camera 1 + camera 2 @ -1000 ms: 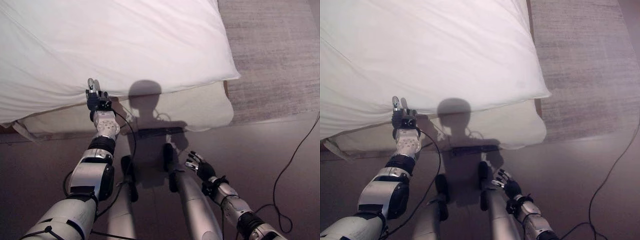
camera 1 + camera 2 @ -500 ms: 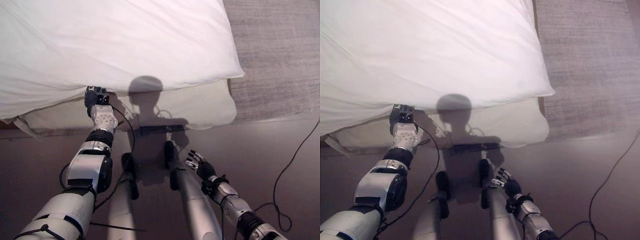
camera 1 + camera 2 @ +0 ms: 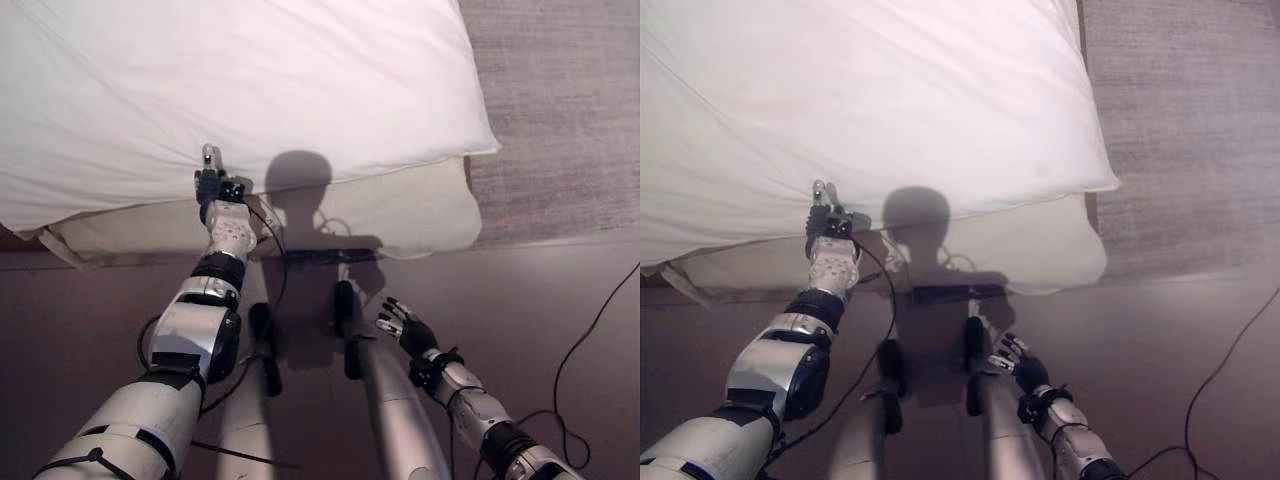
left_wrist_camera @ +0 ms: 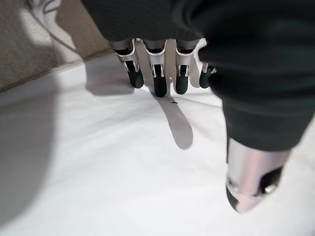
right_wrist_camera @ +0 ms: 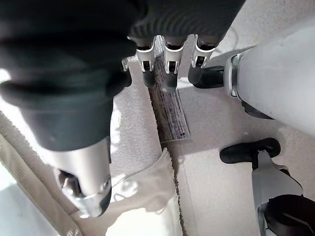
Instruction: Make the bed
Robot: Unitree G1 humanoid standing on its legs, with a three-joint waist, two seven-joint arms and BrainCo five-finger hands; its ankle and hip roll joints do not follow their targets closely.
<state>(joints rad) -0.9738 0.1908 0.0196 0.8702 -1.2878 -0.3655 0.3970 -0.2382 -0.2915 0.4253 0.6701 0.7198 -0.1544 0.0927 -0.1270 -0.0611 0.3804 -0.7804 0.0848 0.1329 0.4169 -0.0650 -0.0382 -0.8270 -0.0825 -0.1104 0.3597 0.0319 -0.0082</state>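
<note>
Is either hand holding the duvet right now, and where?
Nothing is held. The left hand lies at the near edge of the white duvet with straight fingers, not pinching. The right hand hangs open over the floor.

A white duvet [image 3: 250,80] lies spread over the bed, smooth with a few long creases, its near edge hanging just over the side. Below that edge shows the cream mattress side [image 3: 400,215], with the duvet's pointed corner [image 3: 470,140] overhanging the mattress beside the grey carpet.
</note>
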